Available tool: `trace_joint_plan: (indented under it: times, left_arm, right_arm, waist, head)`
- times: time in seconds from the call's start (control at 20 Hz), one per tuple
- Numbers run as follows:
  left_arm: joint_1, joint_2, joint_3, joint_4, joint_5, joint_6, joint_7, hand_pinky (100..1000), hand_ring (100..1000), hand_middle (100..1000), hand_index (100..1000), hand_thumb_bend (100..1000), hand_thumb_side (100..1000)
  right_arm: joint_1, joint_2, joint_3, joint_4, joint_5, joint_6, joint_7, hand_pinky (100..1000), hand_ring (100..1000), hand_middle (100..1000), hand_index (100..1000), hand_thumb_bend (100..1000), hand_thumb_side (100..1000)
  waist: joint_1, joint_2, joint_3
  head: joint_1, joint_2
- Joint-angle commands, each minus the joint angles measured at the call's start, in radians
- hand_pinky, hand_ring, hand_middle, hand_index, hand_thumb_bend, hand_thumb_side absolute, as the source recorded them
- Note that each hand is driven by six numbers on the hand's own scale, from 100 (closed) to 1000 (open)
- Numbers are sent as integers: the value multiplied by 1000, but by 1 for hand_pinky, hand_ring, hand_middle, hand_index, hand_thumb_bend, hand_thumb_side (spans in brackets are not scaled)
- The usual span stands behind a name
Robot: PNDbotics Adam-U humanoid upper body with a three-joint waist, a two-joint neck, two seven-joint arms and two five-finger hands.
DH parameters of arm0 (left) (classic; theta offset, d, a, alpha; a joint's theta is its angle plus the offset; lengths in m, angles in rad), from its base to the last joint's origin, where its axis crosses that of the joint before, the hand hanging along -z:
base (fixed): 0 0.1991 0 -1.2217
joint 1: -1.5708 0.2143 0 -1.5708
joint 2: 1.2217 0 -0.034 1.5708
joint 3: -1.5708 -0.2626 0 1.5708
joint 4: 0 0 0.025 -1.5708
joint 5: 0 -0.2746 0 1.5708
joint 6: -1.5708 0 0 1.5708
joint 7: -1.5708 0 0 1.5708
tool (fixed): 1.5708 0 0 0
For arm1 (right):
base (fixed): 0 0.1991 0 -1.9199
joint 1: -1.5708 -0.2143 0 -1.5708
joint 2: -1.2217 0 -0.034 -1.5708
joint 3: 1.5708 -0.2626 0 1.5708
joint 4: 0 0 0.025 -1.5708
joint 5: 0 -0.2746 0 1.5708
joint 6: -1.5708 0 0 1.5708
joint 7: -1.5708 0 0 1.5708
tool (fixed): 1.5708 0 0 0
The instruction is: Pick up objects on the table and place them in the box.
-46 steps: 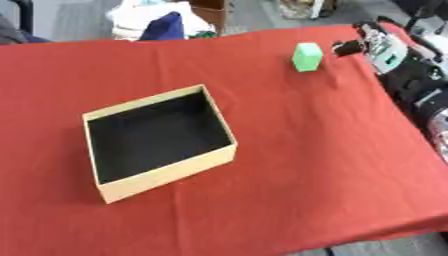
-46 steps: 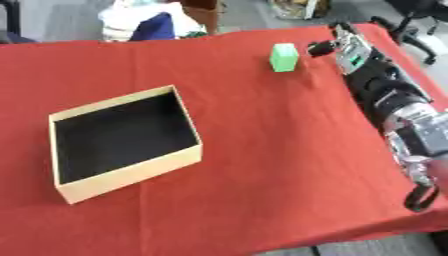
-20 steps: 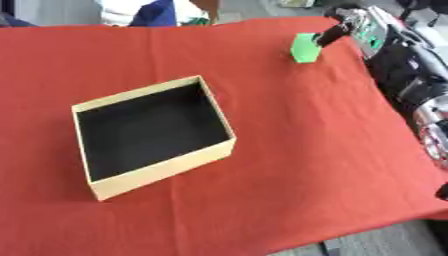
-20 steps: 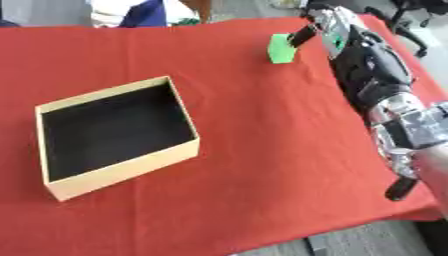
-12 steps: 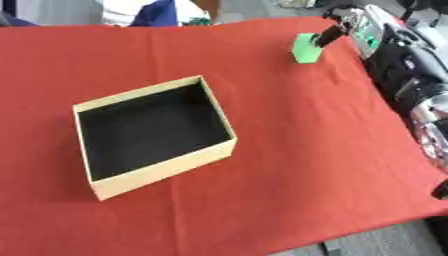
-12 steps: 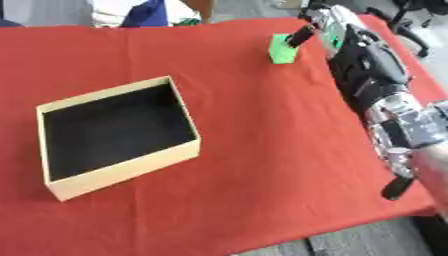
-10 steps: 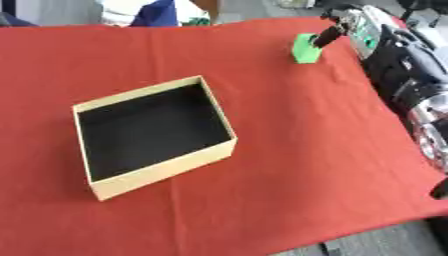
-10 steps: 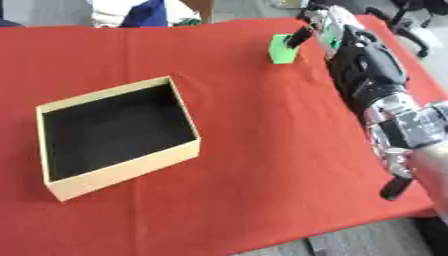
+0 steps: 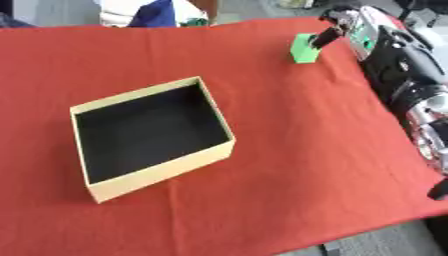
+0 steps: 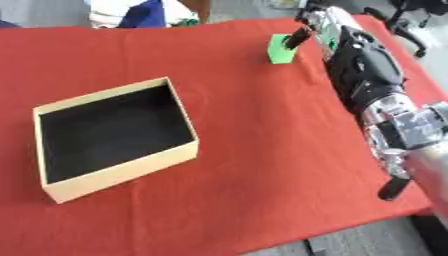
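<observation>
Reaching along the table's right side, the right hand sits at the far right corner with a dark finger laid against the right face of the green block; how far the rest of its fingers wrap the block cannot be made out, so whether it is grasping or only touching cannot be told. That block is small and stands on the red tablecloth near the far edge, well apart from the box and off to the box's far right. The black and silver forearm runs back from the hand toward the near right corner, lying over the cloth's right border, with a silver section nearest the camera. The box is an open cardboard tray with pale tan walls and a black inside, set askew on the left half of the cloth with one corner pointing toward the near edge; nothing shows inside it. Beyond the far edge of the cloth lies a heap of white, dark blue and green fabric. At the upper right, past the arm, part of a black chair base shows on the grey floor. No left hand appears in either view.
</observation>
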Motion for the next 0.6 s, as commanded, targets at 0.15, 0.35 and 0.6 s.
trace_joint_plan:
  times: [0.15, 0.35, 0.6]
  left_arm:
    - [-9, 14, 5, -19, -3, 0, -3, 678, 644, 597, 804, 100, 636]
    - [-8, 16, 4, -19, -3, 2, -4, 678, 644, 597, 804, 100, 635]
    - [-8, 18, 5, -19, -4, 2, -5, 678, 645, 598, 804, 100, 635]
  right_arm:
    - [-11, -34, -2, -52, 21, -19, -19, 839, 935, 1000, 1000, 100, 288]
    - [-11, -38, -1, -77, 34, -29, -22, 840, 933, 1000, 1000, 100, 271]
    - [-7, -38, 7, -74, 61, -33, 6, 846, 935, 1000, 1000, 100, 325]
  waist:
    - [0, -29, -7]
    - [-2, -36, -10]
    - [-2, -40, -12]
  head:
    - [-5, 1]
    - [-10, 5]
    - [-15, 10]
